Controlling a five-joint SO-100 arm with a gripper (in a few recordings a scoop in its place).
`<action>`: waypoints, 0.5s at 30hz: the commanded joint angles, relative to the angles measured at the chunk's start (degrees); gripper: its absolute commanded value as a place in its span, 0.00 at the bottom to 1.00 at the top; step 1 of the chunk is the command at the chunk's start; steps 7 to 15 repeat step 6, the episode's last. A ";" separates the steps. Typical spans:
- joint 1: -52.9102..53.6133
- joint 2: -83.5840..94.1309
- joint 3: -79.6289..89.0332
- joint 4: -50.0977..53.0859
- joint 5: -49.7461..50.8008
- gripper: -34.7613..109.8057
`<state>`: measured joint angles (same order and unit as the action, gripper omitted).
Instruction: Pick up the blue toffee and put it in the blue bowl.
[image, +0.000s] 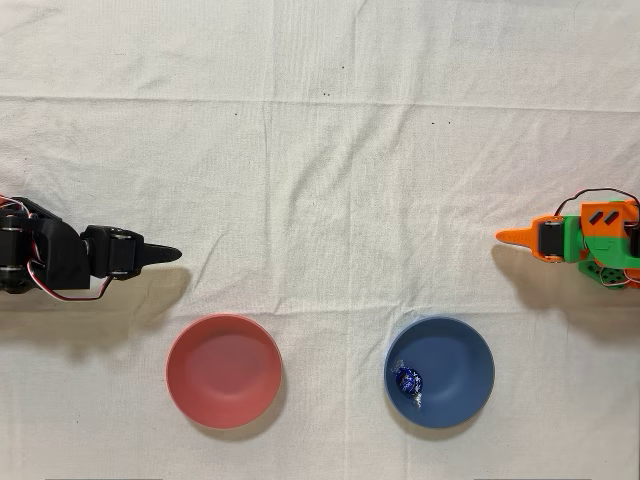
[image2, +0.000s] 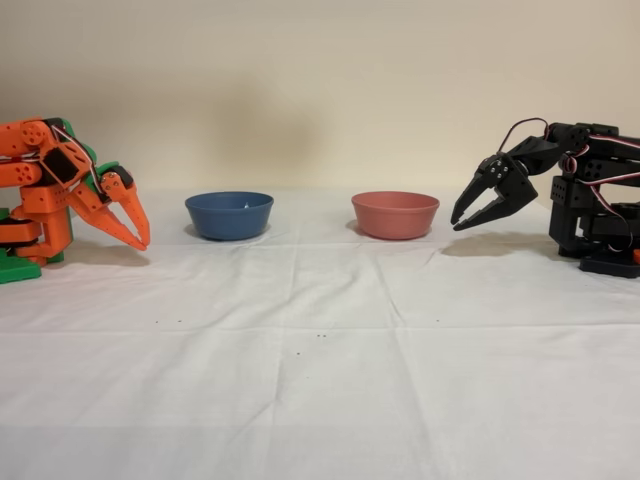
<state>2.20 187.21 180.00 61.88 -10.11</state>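
The blue toffee lies inside the blue bowl, near its left wall in the overhead view; its shiny foil and silvery twist show. In the fixed view the blue bowl hides the sweet behind its wall. My orange gripper is folded back at the right edge of the overhead view, well away from the bowl, its fingers together and holding nothing. In the fixed view the gripper points down at the far left, shut, left of the bowl.
A pinkish-red bowl stands empty left of the blue one in the overhead view, and the same red bowl appears right of it in the fixed view. The idle black arm rests at the left edge. A wrinkled white cloth covers the table.
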 joint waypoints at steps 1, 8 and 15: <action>1.67 0.00 -0.97 0.09 -0.35 0.24; 1.67 0.00 -0.97 0.09 -0.35 0.24; 1.67 0.00 -0.97 0.09 -0.35 0.24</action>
